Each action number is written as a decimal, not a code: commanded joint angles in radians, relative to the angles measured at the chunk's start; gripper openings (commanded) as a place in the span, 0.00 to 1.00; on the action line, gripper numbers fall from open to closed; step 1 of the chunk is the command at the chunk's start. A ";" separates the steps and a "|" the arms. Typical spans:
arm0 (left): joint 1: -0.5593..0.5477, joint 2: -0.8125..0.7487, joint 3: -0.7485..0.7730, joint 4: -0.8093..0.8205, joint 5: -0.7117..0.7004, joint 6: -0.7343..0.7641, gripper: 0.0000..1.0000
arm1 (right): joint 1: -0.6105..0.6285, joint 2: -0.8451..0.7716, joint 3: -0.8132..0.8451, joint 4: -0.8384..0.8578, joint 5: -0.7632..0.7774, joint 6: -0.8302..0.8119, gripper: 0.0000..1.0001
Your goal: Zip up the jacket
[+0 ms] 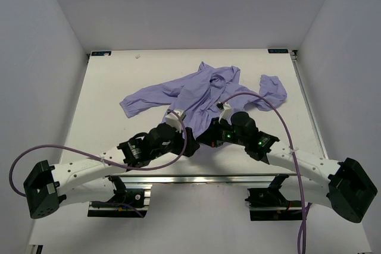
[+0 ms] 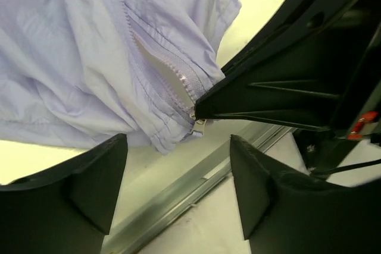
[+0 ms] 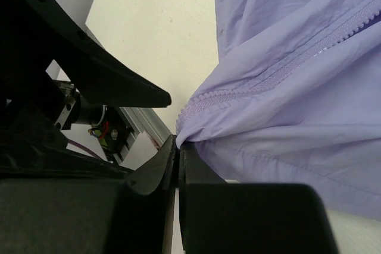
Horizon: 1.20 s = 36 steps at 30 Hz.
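- At the bottom of the top view, the two arms come in from the lower corners. They cross an aluminium rail [image 1: 196, 179] on the near edge of the table [image 1: 113, 93] and meet at the lower centre of the frame.
- The left gripper [image 2: 177, 147] has its fingers [image 2: 101, 182] wide apart and grips nothing. In its own wrist view the rail and bare table show through the gap, and the bottom corner of the jacket [image 1: 196, 90] sits at the top of that gap.
- The right gripper [image 3: 178, 147] has its two fingers pressed together on the jacket's lower hem, right at the bottom end of the zipper [image 3: 286, 66]. In the left wrist view its black tip enters from the right and touches that same corner.
- The zipper's pale teeth run up and away from the pinched corner. How far along it is closed, I cannot tell.
- The jacket — lavender and wrinkled — lies crumpled at the centre of the top view, with its near hem at the grippers. One sleeve [image 1: 143, 99] spreads to the left and the other is bunched at the upper right.
- A purple cable [image 1: 262, 102] arcs from the right arm over the jacket's right side.
- Beyond the jacket, bare table runs to plain white walls [image 1: 190, 10] at the top of the frame.
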 commanded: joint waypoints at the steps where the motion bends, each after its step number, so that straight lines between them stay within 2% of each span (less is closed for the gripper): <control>1: -0.002 -0.064 0.019 -0.027 -0.044 -0.056 0.80 | -0.003 -0.044 -0.013 0.082 0.010 0.031 0.00; 2: 0.002 -0.087 0.015 -0.040 -0.044 -0.067 0.83 | -0.003 -0.058 -0.018 0.083 0.016 0.036 0.00; 3: 0.008 -0.101 0.007 -0.043 -0.044 -0.093 0.95 | -0.003 -0.064 -0.019 0.083 0.019 0.040 0.00; 4: 0.021 -0.113 -0.016 -0.043 -0.035 -0.108 0.98 | -0.003 -0.070 -0.024 0.086 0.024 0.047 0.00; 7: 0.071 -0.165 -0.092 0.012 0.014 -0.170 0.98 | -0.003 -0.089 -0.041 0.108 0.025 0.068 0.00; 9: 0.122 -0.185 -0.134 0.098 0.126 -0.219 0.98 | -0.003 -0.099 -0.053 0.120 0.018 0.077 0.00; 10: 0.192 -0.185 -0.184 0.188 0.185 -0.233 0.98 | -0.003 -0.106 -0.057 0.132 0.013 0.085 0.00; 11: 0.232 -0.185 -0.214 0.251 0.270 -0.254 0.98 | -0.003 -0.107 -0.059 0.134 0.013 0.088 0.00; 12: 0.272 -0.173 -0.246 0.314 0.416 -0.301 0.98 | -0.003 -0.109 -0.065 0.135 0.013 0.091 0.00; 13: 0.338 -0.162 -0.275 0.380 0.485 -0.328 0.98 | -0.003 -0.110 -0.068 0.142 0.010 0.093 0.00; 14: 0.364 -0.146 -0.328 0.516 0.549 -0.354 0.98 | -0.003 -0.112 -0.070 0.142 0.010 0.094 0.00; 15: 0.383 -0.130 -0.347 0.584 0.647 -0.401 0.98 | -0.003 -0.109 -0.070 0.145 0.009 0.094 0.00; 17: 0.403 -0.083 -0.376 0.752 0.721 -0.444 0.98 | -0.003 -0.107 -0.071 0.146 0.009 0.094 0.00; 18: 0.403 -0.072 -0.376 0.784 0.764 -0.452 0.98 | -0.003 -0.106 -0.071 0.148 0.010 0.093 0.00; 25: 0.403 -0.053 -0.381 0.870 0.787 -0.467 0.97 | -0.003 -0.098 -0.073 0.158 0.016 0.094 0.00; 30: 0.403 -0.006 -0.372 0.864 0.793 -0.471 0.91 | -0.003 -0.101 -0.079 0.177 0.016 0.105 0.00; 36: 0.403 0.023 -0.360 0.838 0.794 -0.451 0.89 | -0.003 -0.127 -0.085 0.183 0.024 0.111 0.00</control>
